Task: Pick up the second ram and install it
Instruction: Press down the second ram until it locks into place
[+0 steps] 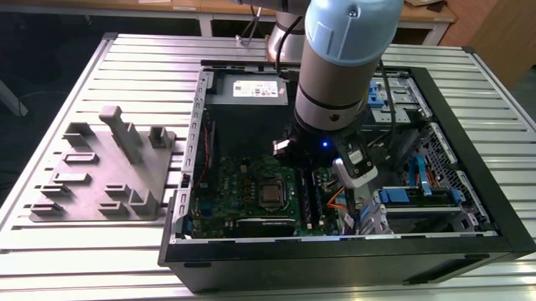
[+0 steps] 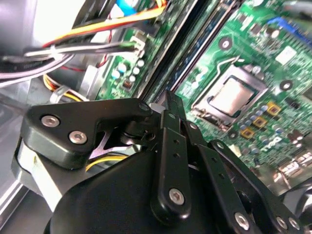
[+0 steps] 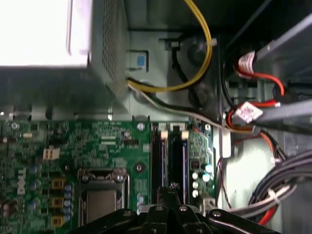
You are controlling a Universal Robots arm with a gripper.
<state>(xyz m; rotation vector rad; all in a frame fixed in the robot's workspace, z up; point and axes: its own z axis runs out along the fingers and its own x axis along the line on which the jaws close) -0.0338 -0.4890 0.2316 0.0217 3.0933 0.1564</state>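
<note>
The gripper (image 3: 170, 187), fingers pinched together with nothing visibly held, hovers over the ram (image 3: 177, 163), which stands seated in its slot on the motherboard (image 3: 73, 146).

Green motherboard (image 1: 251, 182) (grey fixture (image 1: 100, 169) beside)

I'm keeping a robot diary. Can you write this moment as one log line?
gripper: jaws shut, above RAM slots | location: inside open computer case | motherboard: CPU socket uncovered | grey fixture: outside case
</note>
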